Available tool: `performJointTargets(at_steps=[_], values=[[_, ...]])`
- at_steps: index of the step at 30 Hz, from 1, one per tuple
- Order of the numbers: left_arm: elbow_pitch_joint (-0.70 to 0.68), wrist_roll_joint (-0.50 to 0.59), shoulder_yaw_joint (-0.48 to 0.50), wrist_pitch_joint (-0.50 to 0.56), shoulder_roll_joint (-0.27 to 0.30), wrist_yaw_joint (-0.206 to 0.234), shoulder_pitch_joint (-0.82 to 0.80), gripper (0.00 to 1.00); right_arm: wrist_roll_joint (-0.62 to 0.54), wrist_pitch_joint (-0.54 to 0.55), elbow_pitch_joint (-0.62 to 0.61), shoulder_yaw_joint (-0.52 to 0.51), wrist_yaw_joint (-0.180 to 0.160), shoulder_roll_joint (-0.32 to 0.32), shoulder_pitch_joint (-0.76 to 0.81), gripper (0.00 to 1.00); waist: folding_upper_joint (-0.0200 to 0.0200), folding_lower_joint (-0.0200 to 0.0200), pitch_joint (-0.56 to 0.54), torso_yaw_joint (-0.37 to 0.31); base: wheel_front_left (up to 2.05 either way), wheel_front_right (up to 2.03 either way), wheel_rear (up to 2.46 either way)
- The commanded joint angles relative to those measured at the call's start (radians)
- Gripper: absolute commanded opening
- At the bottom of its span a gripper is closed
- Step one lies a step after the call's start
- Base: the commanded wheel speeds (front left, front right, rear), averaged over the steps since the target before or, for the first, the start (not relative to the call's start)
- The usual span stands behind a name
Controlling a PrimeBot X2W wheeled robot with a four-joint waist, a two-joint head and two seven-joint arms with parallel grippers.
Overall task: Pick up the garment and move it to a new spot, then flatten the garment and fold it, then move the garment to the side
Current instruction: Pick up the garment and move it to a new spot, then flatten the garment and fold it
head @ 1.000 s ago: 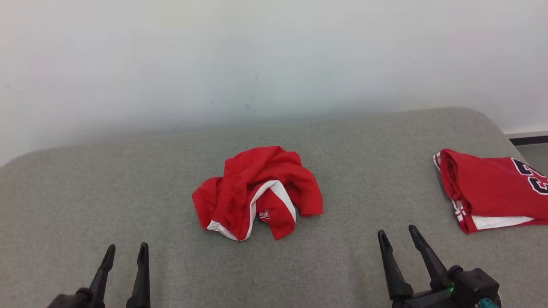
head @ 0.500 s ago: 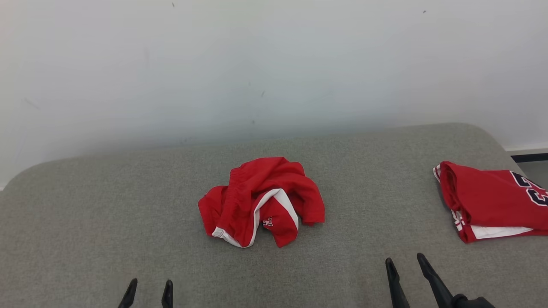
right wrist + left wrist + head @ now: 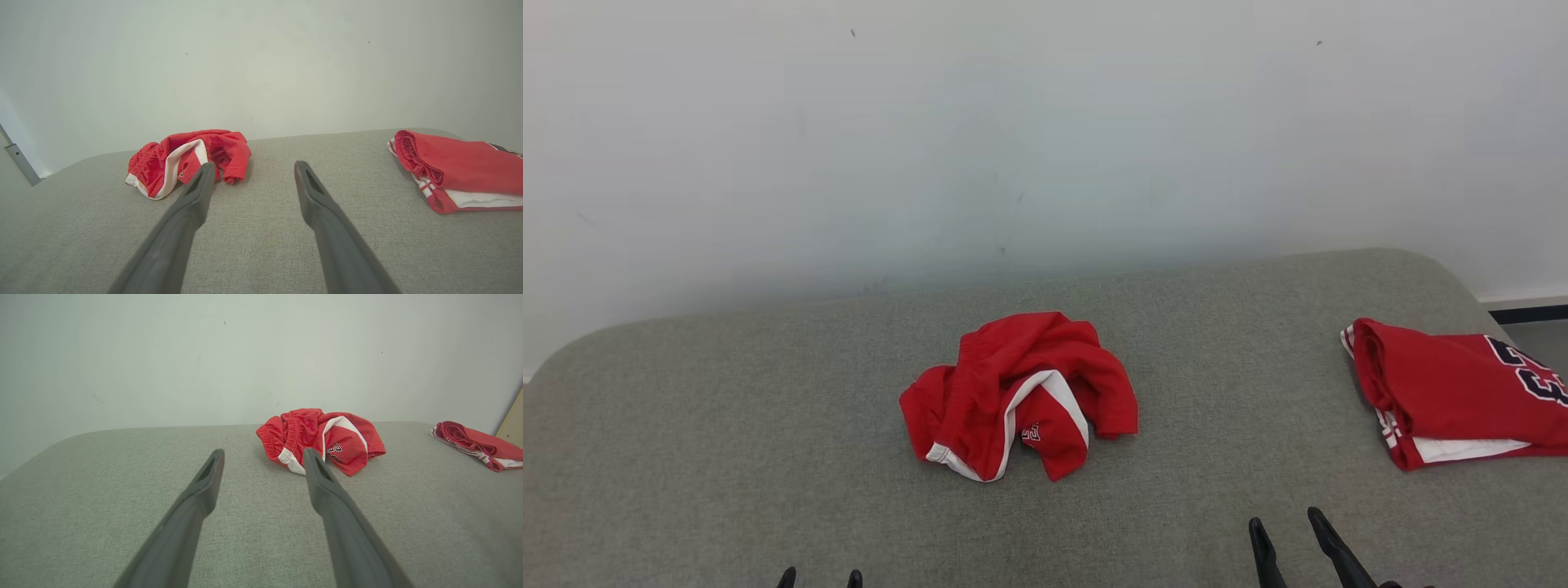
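- Reaching forward over the grey woven cushion (image 3: 727, 441), the left gripper (image 3: 263, 452) is holding its fingers spread, grasping nothing.
- The right gripper (image 3: 253, 164) is matching it, likewise released.
- The crumpled red, white-trimmed garment (image 3: 1013, 392) is lying mid-cushion ahead of both; a folded red jersey (image 3: 1454, 392) is sitting far right.

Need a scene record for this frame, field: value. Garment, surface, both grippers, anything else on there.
surface: grey upholstered pad
garment: red shorts with white trim, crumpled in a heap mid-pad, not flattened
other item: folded red jersey, on the pad's right side, apart from the shorts
left gripper: jaws open, empty, short of the shorts
right gripper: jaws open, empty, pointing at the gap between shorts and jersey
task stage: pick-up not yet begun
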Motion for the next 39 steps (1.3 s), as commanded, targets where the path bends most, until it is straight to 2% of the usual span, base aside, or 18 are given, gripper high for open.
performJointTargets(at_steps=[1, 18, 30, 39], values=[[0.004, 0.009, -0.003, -0.003, -0.001, 0.003, 0.008, 1.00, 0.007, 0.000, -0.001, 0.001, 0.000, -0.006, 0.005, 1.00, 0.0000, 0.0000, -0.001, 0.001, 0.00, 0.00, 0.00], [0.024, 0.018, -0.019, -0.003, -0.001, 0.012, -0.001, 1.00, 0.012, 0.000, 0.001, 0.006, 0.000, -0.013, 0.017, 1.00, 0.0000, 0.0000, -0.016, 0.006, 0.00, 0.00, 0.00], [0.067, -0.030, -0.016, -0.003, -0.001, 0.018, -0.044, 1.00, 0.011, 0.000, -0.001, 0.005, 0.000, -0.010, 0.002, 1.00, 0.0000, 0.0000, 0.002, 0.006, 0.00, 0.00, 0.00], [0.217, 0.032, -0.049, -0.003, 0.020, -0.043, -0.187, 1.00, 0.014, 0.000, 0.003, 0.017, 0.000, -0.026, -0.037, 1.00, 0.0000, 0.0000, 0.055, -0.013, 0.00, 0.00, 0.00]])
